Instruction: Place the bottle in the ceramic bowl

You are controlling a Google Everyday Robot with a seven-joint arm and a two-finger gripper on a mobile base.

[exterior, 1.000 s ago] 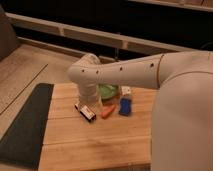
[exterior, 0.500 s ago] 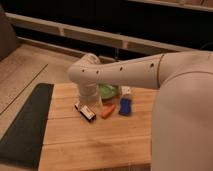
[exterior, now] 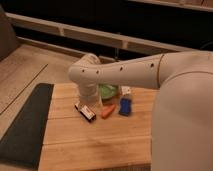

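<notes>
currently i am watching the arm (exterior: 125, 75) reaching in from the right across the wooden table (exterior: 95, 145), with its white elbow bending down over the back-left part of the tabletop. the gripper (exterior: 89, 103) is hanging at the lower end of that bend, well above the wood. i am seeing it mostly from behind the wrist casing, so i cannot tell whether it is apart, together or clamped on something.

the bottle (exterior: 85, 112) is lying on its side on the table below the gripper's tip, poking out toward the front-left from under it (whitish on top with a small red mark, darker along its lower edge). whether the two are touching, i cannot tell.

the ceramic bowl (exterior: 108, 92) is sitting just to the right of the gripper and a little further back, its green rim partly hidden by the arm. the bottle is lying outside the bowl, near it, to its front-left. an orange piece (exterior: 107, 111) is resting just in front of the bowl, between the bottle and a blue block (exterior: 125, 106). a whitish cup (exterior: 126, 90) is standing just behind the block, beside the bowl. a dark mat (exterior: 25, 125) is running along the table's left edge, well apart from the bottle.
</notes>
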